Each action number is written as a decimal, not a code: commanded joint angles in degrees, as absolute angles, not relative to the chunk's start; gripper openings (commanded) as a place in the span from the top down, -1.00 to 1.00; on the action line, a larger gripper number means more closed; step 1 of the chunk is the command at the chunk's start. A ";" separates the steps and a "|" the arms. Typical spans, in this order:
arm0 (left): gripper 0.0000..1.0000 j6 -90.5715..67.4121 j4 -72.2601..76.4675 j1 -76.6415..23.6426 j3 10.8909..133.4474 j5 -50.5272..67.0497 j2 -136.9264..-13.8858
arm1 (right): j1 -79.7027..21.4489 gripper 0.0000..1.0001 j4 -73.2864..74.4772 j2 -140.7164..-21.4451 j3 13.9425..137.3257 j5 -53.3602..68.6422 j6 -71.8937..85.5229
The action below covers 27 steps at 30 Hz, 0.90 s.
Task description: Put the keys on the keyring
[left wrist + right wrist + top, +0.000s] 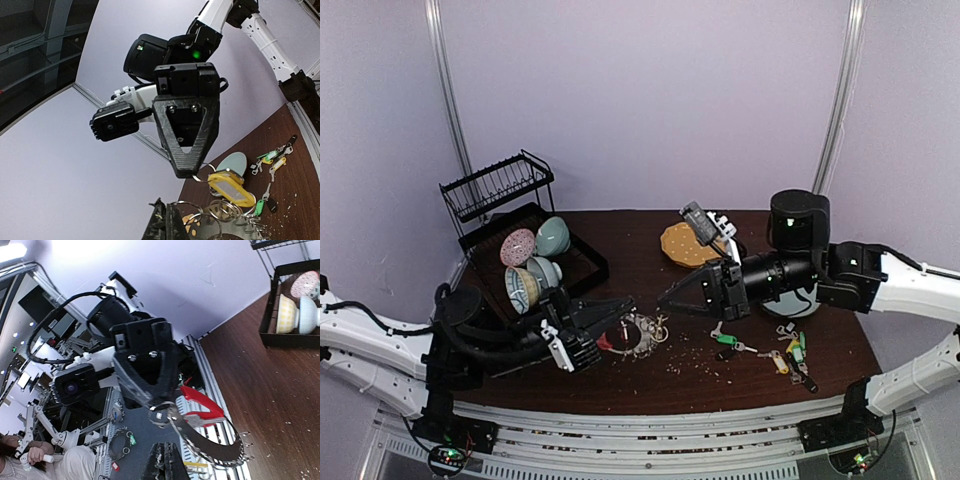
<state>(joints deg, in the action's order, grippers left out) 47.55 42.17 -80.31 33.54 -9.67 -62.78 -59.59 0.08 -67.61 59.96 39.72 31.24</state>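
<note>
The keyring (210, 446), a red arc joined to a dark band fringed with silver loops, hangs from my left gripper (155, 407), which is shut on one of its loops. In the top view the keyring (636, 336) sits just below the left gripper (626, 302) at mid-table. My right gripper (188, 171) is shut on the small split ring of a yellow-tagged key (230, 188), held just above the keyring's loops (220, 210). The two gripper tips nearly meet, the right gripper (666, 298) facing the left. More keys (790, 352) with green and yellow tags lie at the right.
A black dish rack (498, 187) holding bowls (535, 262) stands at the back left. A round yellow dotted plate (682, 246) lies at the back centre. A pale plate (233, 162) lies under the right arm. Crumbs (692, 355) are scattered near the keys.
</note>
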 commanded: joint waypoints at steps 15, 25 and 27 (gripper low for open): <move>1.00 40.28 44.31 -80.51 32.61 -18.94 -61.34 | -49.71 1.00 9.17 -70.61 41.12 30.62 28.34; 1.00 40.08 43.46 -80.51 32.81 -18.60 -60.87 | -50.15 1.00 5.36 -88.98 41.00 28.49 27.05; 1.00 40.06 43.34 -80.51 32.80 -18.55 -60.76 | -50.16 1.00 5.58 -90.37 41.88 28.07 26.65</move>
<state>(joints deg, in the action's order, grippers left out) 41.01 41.87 -80.31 32.86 -18.26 -61.80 -49.91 6.76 -88.20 40.14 29.95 28.21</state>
